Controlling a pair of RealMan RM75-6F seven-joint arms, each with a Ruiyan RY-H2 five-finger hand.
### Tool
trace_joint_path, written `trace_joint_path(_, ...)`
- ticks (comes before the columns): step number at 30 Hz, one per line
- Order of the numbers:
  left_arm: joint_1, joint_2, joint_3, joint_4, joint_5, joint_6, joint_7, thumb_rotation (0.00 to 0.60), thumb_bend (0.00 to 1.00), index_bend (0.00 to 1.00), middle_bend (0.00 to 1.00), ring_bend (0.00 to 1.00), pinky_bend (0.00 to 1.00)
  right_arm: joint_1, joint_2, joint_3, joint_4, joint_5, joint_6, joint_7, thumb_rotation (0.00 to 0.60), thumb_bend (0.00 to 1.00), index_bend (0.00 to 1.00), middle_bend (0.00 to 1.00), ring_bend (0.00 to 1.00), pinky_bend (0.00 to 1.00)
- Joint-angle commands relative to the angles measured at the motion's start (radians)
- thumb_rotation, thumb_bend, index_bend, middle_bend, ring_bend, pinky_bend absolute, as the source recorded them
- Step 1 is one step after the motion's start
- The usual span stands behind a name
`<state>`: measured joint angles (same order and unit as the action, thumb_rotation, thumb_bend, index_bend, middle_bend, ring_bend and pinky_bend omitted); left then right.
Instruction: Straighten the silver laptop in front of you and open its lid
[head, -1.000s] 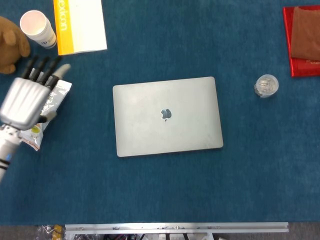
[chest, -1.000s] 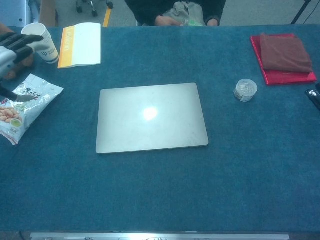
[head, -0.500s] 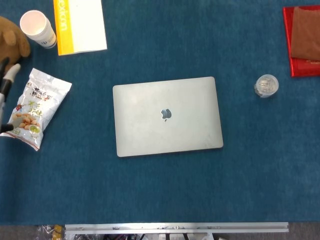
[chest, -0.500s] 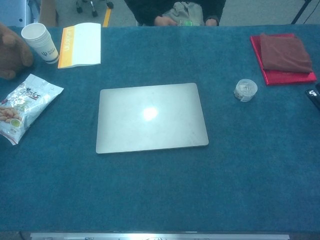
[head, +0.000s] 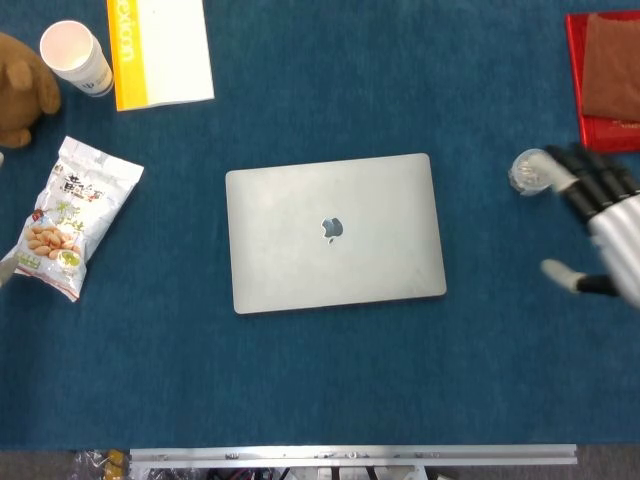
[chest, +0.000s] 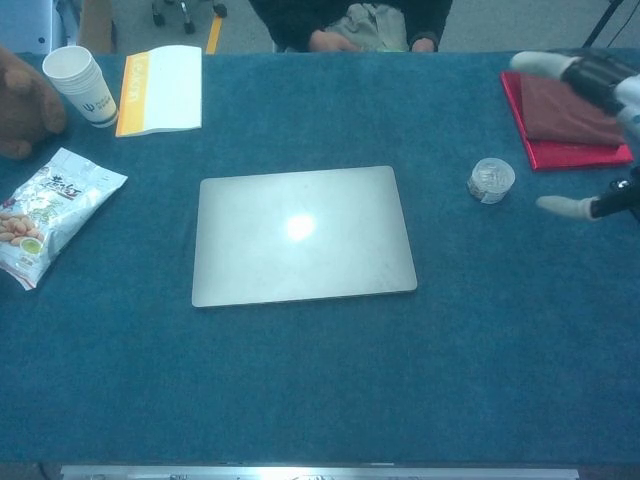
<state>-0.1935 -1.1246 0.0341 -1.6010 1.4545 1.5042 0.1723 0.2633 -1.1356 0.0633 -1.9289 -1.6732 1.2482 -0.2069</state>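
Observation:
The silver laptop (head: 335, 232) lies closed on the blue table, logo up, turned slightly so its left edge sits lower than its right; in the chest view the laptop (chest: 302, 235) shows the same small skew. My right hand (head: 603, 228) hovers at the right edge, well clear of the laptop, its fingers spread and nothing in it. In the chest view the right hand (chest: 608, 84) is partly cut off by the frame, with its thumb reaching out below. Only the fingertips of my left hand show, at the left edge of the head view.
A small clear jar (head: 531, 171) stands just left of my right hand. A red tray with a brown cloth (head: 606, 78) is at the far right. On the left are a snack bag (head: 70, 215), paper cup (head: 76, 57), yellow-edged booklet (head: 160, 50) and brown plush toy (head: 20, 88).
My left hand has pulled back from above the snack bag and almost left the frame. My right hand has come in from the right edge. The laptop has not moved.

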Motion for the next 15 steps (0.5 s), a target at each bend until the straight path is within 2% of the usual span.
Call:
trace_joint_path(1,0.013,0.004,0.001,-0.007,0.013,0.014,-0.001,0.600,0.11,0.00,0.01,0.00,0.00,0.051,-0.057,0.000,-0.031,0.005,-0.069,-0.053,0.600,0.12,0.09,0.08,0.04,0.15)
trace_joint_path(8,0.047,0.018,0.013,-0.015,0.031,0.024,-0.006,0.600,0.11,0.00,0.01,0.00,0.00,0.133,-0.184,0.008,-0.038,0.075,-0.194,-0.158,0.600,0.12,0.09,0.08,0.04,0.15)
trace_joint_path(15,0.074,0.034,0.017,-0.020,0.052,0.040,-0.014,0.600,0.11,0.00,0.01,0.00,0.00,0.191,-0.312,0.012,-0.011,0.162,-0.267,-0.270,0.600,0.12,0.08,0.07,0.03,0.15)
